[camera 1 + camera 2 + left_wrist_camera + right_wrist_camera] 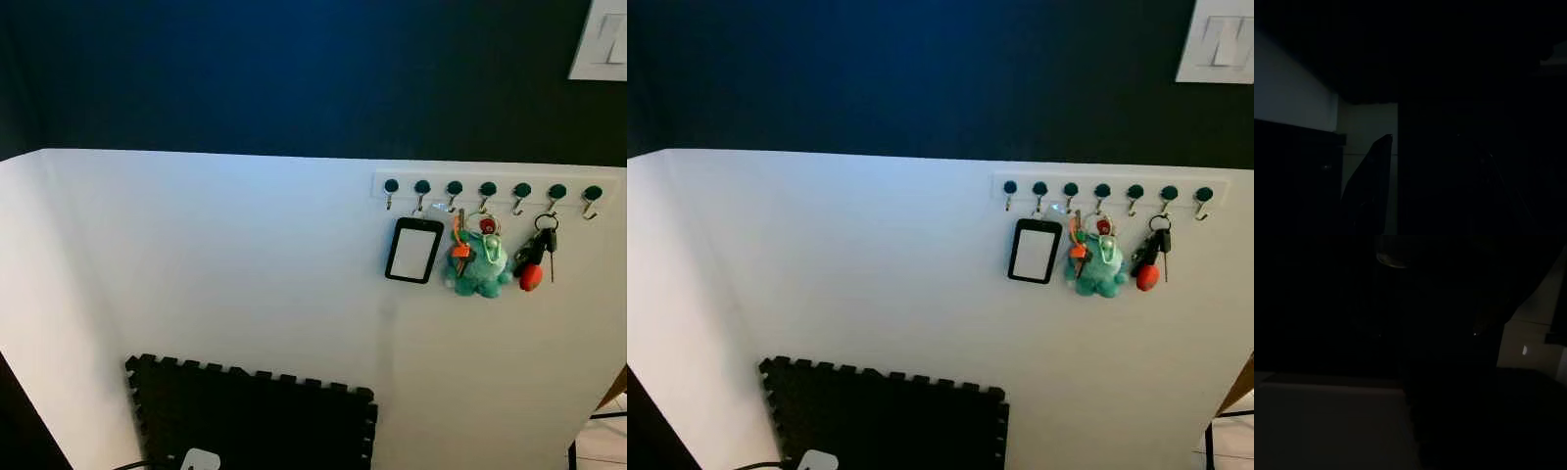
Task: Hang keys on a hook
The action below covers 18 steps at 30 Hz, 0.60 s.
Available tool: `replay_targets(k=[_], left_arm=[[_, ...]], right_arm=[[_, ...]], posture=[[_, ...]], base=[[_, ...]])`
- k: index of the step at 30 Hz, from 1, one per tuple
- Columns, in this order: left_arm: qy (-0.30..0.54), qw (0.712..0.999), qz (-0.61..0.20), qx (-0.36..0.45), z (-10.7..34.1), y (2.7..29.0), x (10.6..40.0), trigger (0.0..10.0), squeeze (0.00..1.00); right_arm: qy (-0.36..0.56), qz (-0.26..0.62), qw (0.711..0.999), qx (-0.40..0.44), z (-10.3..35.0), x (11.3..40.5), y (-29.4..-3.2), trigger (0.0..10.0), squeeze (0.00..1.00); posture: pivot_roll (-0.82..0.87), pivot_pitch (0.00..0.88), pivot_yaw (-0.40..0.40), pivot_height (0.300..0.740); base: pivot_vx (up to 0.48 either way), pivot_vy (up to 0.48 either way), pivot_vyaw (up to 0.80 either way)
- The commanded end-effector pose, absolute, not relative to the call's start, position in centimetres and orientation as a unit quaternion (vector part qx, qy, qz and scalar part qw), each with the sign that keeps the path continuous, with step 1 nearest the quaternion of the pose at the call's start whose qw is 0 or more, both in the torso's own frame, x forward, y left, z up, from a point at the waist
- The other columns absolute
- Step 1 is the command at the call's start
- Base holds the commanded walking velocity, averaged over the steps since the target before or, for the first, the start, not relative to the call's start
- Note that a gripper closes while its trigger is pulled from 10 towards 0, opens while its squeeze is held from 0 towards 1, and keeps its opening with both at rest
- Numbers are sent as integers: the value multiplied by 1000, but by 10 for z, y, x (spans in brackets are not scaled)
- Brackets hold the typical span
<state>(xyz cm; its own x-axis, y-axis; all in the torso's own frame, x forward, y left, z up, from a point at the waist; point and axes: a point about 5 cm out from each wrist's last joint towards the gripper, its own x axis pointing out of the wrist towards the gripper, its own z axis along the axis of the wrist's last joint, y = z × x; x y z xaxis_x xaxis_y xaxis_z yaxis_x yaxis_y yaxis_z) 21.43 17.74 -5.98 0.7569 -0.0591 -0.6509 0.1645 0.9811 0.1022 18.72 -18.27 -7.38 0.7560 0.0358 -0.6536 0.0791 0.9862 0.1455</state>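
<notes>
A white hook rail [490, 186] with several dark-knobbed hooks runs along the top right of a white panel. A bunch of keys with a black fob and a red tag [535, 259] hangs from the second hook from the right. A teal plush keychain [478, 262] with an orange key hangs near the rail's middle. A black-framed card holder [414, 251] hangs from the second hook from the left. The rightmost hook [591, 201] and the leftmost hook [390, 194] are bare. In the dark left wrist view, my left gripper [1376, 166] is a faint dark shape.
A black foam mat [255, 421] leans low against the white panel, with a small white object [199, 458] at its foot. A dark blue wall rises above, with a white switch plate [600, 39] at the top right. Tiled floor [602, 441] shows at the lower right.
</notes>
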Motion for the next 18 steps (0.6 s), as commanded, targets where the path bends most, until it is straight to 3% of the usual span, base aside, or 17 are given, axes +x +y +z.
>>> replay_targets(k=[1,18], left_arm=[[343,934,-66,79,-60,174,214,10000,0],[342,934,-66,80,-60,174,215,10000,0]], right_arm=[[355,-17,931,88,-76,184,-182,10000,0],[353,-15,931,88,-75,185,-182,10000,0]], posture=[[56,15,19,740],[58,13,18,740]], base=[[0,0,-800],[0,0,-800]])
